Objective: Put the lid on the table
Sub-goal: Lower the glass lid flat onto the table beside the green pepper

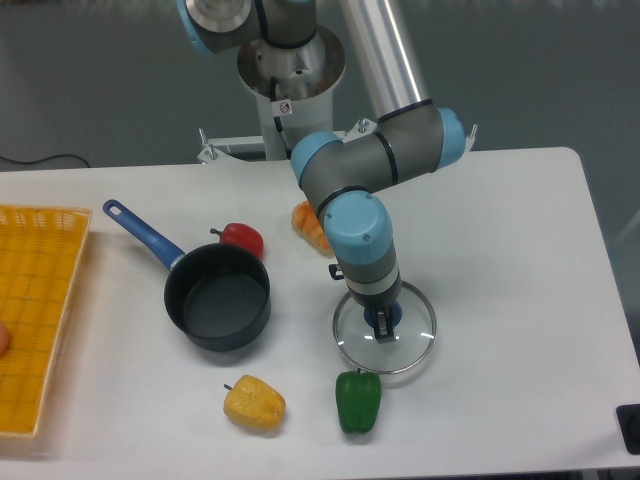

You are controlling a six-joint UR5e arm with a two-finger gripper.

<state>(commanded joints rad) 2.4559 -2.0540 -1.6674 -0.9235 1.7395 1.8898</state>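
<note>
The round glass lid (412, 338) with a thin silver rim lies flat, on or just above the white table (520, 260), right of the saucepan. My gripper (385, 324) points straight down over its centre. The fingers stand close on either side of the small blue knob (385, 321) and appear shut on it. The arm's wrist hides the back part of the lid.
A dark saucepan (218, 297) with a blue handle sits left of the lid. A green pepper (358, 400) touches the lid's front rim. A yellow pepper (254, 402), a red pepper (242, 238) and an orange vegetable (310, 225) lie around. A yellow grid tray (35, 300) is far left.
</note>
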